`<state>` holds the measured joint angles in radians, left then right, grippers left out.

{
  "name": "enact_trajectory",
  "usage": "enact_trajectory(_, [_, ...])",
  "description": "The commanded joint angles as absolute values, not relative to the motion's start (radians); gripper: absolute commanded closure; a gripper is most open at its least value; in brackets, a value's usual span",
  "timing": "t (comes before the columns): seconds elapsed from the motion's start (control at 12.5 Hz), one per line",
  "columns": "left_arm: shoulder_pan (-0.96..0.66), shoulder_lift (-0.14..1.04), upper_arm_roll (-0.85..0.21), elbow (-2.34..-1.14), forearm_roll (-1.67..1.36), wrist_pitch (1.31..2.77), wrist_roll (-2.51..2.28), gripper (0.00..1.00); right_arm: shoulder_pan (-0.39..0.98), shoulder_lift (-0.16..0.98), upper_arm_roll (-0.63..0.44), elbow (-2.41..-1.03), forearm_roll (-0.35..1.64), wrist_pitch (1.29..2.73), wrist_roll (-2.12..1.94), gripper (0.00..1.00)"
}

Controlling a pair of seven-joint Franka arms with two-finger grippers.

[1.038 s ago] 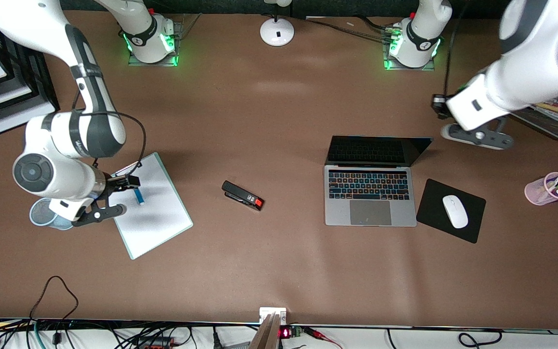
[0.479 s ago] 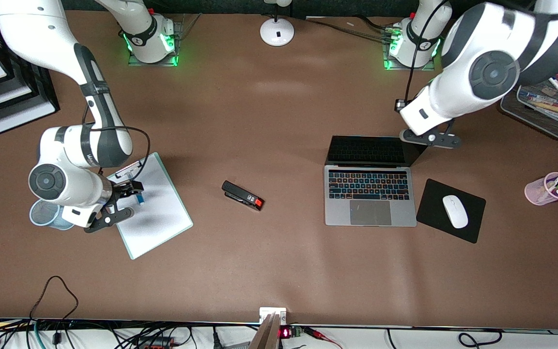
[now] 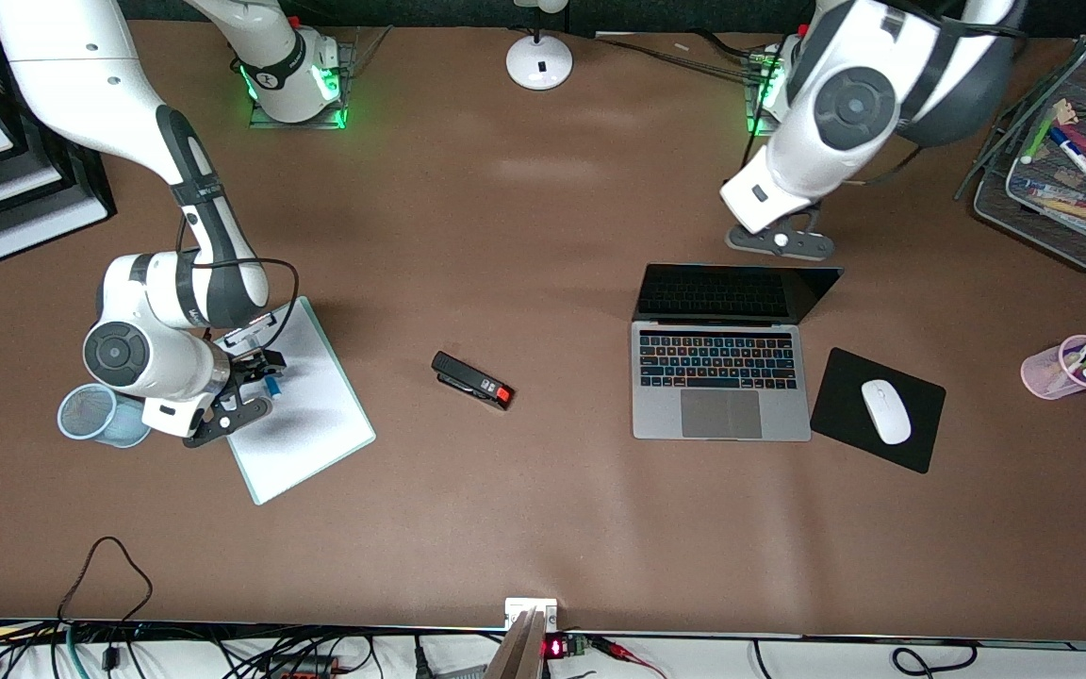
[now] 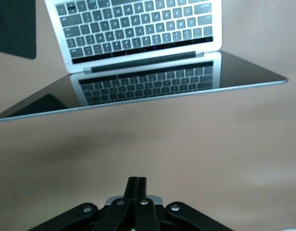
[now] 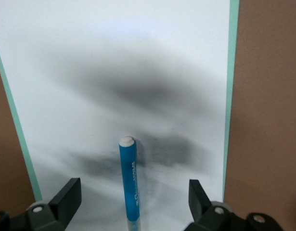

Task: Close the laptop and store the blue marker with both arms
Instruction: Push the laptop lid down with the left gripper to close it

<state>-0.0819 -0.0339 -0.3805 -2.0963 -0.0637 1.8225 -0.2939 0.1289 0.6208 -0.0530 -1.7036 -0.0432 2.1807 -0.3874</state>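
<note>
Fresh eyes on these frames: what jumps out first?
The slim silver-grey laptop stands open with its dark screen up, and the left gripper, fingers shut, hovers over bare brown table past the lid's top edge. At the right arm's end, the right gripper is open astride the slim bright-blue marker, which lies on the white, green-edged clipboard. A black stapler lies between clipboard and laptop.

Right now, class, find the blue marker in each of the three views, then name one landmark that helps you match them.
Front view: the blue marker lies on the clipboard, under the right gripper.
Left wrist view: not in it; only the laptop shows.
Right wrist view: it lies between the open jaws, white tip pointing away.
Shared landmark: the clipboard's green edge.
</note>
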Motion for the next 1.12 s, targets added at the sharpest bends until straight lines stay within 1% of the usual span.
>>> enact_trajectory(0.0, [-0.061,-0.060,-0.414,-2.206,-0.089,1.981,-0.292,1.00,0.115,0.626,-0.044,-1.715,-0.038,2.206,-0.420,0.06])
enact_trajectory(0.16, [-0.055,-0.025,-0.413,-2.214,-0.084,2.029,-0.285,1.00,0.115,0.629,-0.044,-1.715,-0.038,2.220,-0.420,0.12])
enact_trajectory(0.4, [-0.049,0.004,-0.411,-2.212,-0.077,2.075,-0.284,1.00,0.115,0.653,-0.044,-1.715,-0.018,2.247,-0.420,0.17])
enact_trajectory(0.56, [-0.048,0.046,-0.405,-2.207,-0.069,2.161,-0.281,1.00,0.117,0.663,-0.043,-1.715,-0.020,2.252,-0.420,0.22])
enact_trajectory(0.72, [-0.006,0.069,-0.405,-2.197,-0.010,2.227,-0.269,1.00,0.118,0.669,-0.043,-1.715,-0.020,2.255,-0.420,0.28])
enact_trajectory(0.88, [0.005,0.075,-0.405,-2.183,0.037,2.240,-0.259,1.00,0.120,0.669,-0.043,-1.715,-0.018,2.255,-0.420,0.37])
enact_trajectory(1.04, [0.005,0.104,-0.403,-2.155,0.038,2.244,-0.259,1.00,0.120,0.669,-0.041,-1.712,-0.018,2.256,-0.419,0.42])
